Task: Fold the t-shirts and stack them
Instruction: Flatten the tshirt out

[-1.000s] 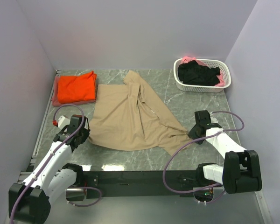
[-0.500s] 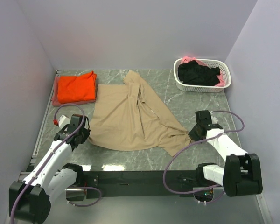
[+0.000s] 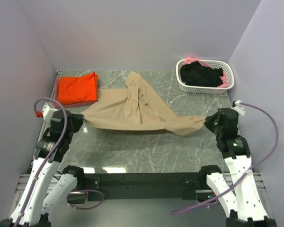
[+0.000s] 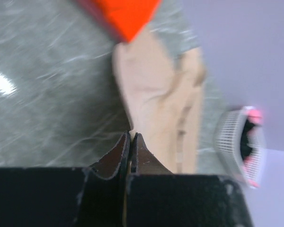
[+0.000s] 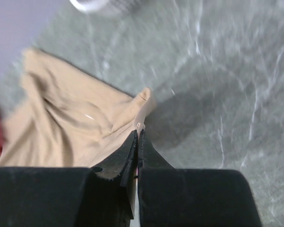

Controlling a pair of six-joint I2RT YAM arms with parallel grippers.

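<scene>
I've brought both arms up and outward: the left hand (image 3: 78, 120) and right hand (image 3: 207, 124), low at the near corners of the tan t-shirt (image 3: 132, 111) a second ago, now hold those corners raised off the table (image 3: 146, 151). The right hand has pinched shut on its corner. The near hem, flat before, is pulled taut between them.

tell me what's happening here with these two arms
Two robot arms are handling a tan cloth t-shirt on the grey marble table. The left claw and right claw are each shut on a near corner, stretching that edge taut between them. A folded bright orange t-shirt lies far left; a white slotted plastic basket of black and pink clothes sits far right.
</scene>
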